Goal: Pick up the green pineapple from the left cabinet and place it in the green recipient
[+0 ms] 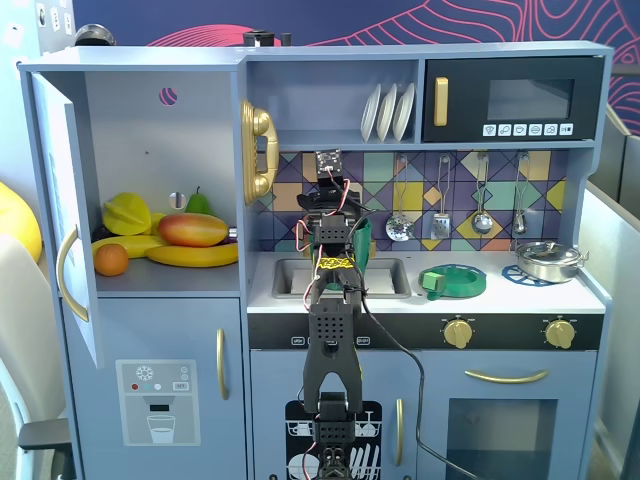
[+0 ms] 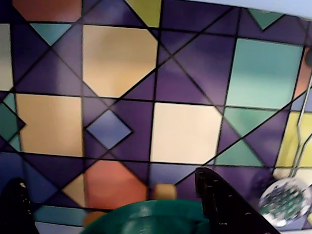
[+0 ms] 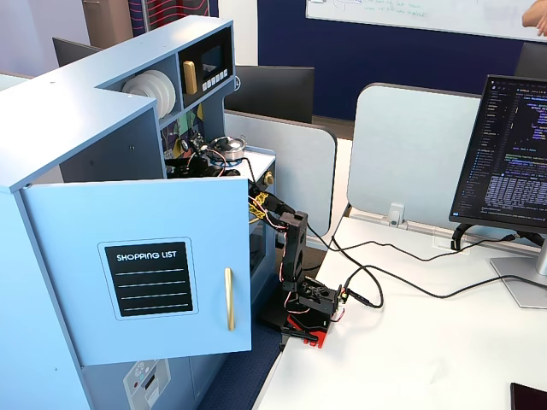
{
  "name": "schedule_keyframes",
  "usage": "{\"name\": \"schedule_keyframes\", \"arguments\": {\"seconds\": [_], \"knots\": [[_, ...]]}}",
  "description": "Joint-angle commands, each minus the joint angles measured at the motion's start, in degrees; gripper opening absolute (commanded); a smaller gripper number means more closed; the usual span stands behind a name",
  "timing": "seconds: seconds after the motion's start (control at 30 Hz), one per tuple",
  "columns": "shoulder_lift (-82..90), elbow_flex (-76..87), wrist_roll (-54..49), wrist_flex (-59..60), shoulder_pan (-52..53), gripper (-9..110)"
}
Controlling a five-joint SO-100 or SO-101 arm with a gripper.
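The left cabinet (image 1: pixel 140 140) stands open, with a purple dot on its back wall. No green pineapple shows in any view. The dark green recipient (image 1: pixel 363 240) stands at the sink's back, mostly hidden behind my arm in that fixed view. Its rim (image 2: pixel 146 219) fills the bottom of the wrist view. My gripper (image 1: pixel 335 200) is raised over the pot, facing the tiled backsplash. In the wrist view my gripper (image 2: pixel 109 178) is open and empty, its jaws wide apart on either side of the pot's rim. The inside of the pot is hidden.
The cabinet shelf holds a yellow star fruit (image 1: pixel 127 213), a mango (image 1: pixel 193 229), a banana (image 1: pixel 190 256), an orange (image 1: pixel 111 259) and a green pear (image 1: pixel 199 202). A flat green dish (image 1: pixel 452 281) and a steel pan (image 1: pixel 548 261) sit on the counter. Utensils (image 2: pixel 285 199) hang on the backsplash.
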Motion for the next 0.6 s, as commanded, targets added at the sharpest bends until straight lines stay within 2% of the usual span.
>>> {"name": "schedule_keyframes", "arguments": {"seconds": [0.0, 0.33, 0.57], "knots": [[16.26, 9.49, 2.55, 2.9, -1.67, 38], [61.88, 62.93, 1.41, 9.4, -6.5, 37], [79.72, 88.07, 0.0, 24.52, -6.94, 36]]}}
